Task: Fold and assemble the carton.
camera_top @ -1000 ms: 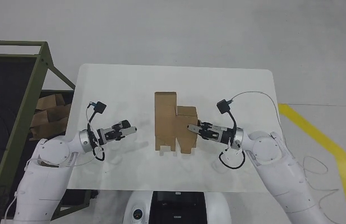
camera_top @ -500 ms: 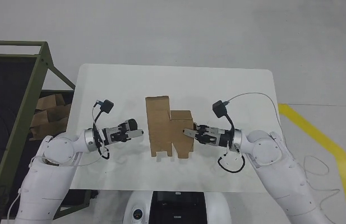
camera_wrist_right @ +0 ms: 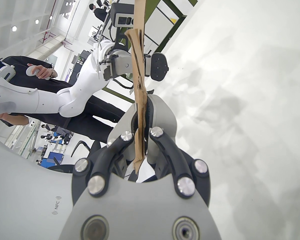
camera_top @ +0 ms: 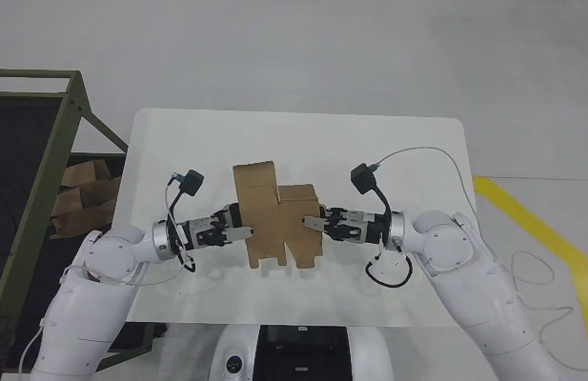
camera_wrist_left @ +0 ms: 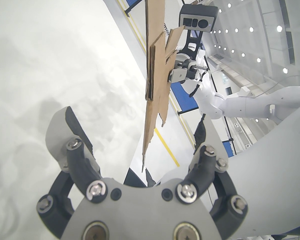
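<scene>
**Top view:** The flat carton (camera_top: 274, 224) hangs between the two grippers over the middle of the counter (camera_top: 179, 143). The right gripper (camera_top: 311, 221) pinches the carton edge nearest it. The left gripper (camera_top: 240, 231) meets the opposite edge. Bare counter stretches behind each gripper and past the carton toward the far rim. The carton's notched flaps point at the near rim. A green rack (camera_top: 76, 105) stands off the counter, beyond the left arm.

**Left wrist view:** The left gripper (camera_wrist_left: 135, 117) is spread wide. Its fingers (camera_wrist_left: 73, 131) flank the thin edge of the carton (camera_wrist_left: 156, 76), which runs straight ahead between them and touches neither. At the carton's far edge sits the right gripper (camera_wrist_left: 175, 74). Open counter lies along one face of the carton.

**Right wrist view:** The right gripper (camera_wrist_right: 141, 116) is clamped on the carton (camera_wrist_right: 137, 76), with the edge deep between its pads and the sheet clear of the counter. Straight ahead, the left gripper (camera_wrist_right: 133, 71) straddles the far edge, and one pad (camera_wrist_right: 159, 69) stands apart from the cardboard.
</scene>
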Controlling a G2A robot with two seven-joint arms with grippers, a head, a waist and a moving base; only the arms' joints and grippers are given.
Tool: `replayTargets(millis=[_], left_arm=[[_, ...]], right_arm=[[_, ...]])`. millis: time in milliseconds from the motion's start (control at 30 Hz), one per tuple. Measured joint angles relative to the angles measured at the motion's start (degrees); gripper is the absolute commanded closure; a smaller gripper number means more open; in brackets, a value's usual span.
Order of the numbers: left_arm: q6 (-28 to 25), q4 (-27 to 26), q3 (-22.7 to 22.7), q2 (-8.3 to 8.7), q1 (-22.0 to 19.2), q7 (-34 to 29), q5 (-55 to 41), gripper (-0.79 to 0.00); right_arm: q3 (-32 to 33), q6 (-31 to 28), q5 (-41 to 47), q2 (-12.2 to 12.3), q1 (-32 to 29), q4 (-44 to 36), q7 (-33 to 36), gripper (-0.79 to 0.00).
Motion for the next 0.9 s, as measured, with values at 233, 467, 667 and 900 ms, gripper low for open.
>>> replayTargets(millis=[233,467,667,900], left_arm=[[1.26,-0.3,1.58,0.22,-0.96,-0.6,0.75,-0.274],[1.65,-0.14,2.91,0.43,-1.78,-0.9,0.43,-0.031],[1.9,-0.03,3.75,0.6,-2.33,-0.8,0.24,0.0],[1.72,0.03,4.28,0.82,-2.78,-1.05,-1.15,0.0]], right_arm=[[-0.26,0.25,0.26,0.09,0.84,0.24,-0.06,0.0],[-0.57,-0.55,0.98,0.2,1.57,0.74,0.39,0.0],[-0.7,-1.59,1.85,0.31,1.89,1.63,0.45,0.0],[-0.91,-3.59,3.7,0.46,2.12,2.34,1.19,-0.785]])
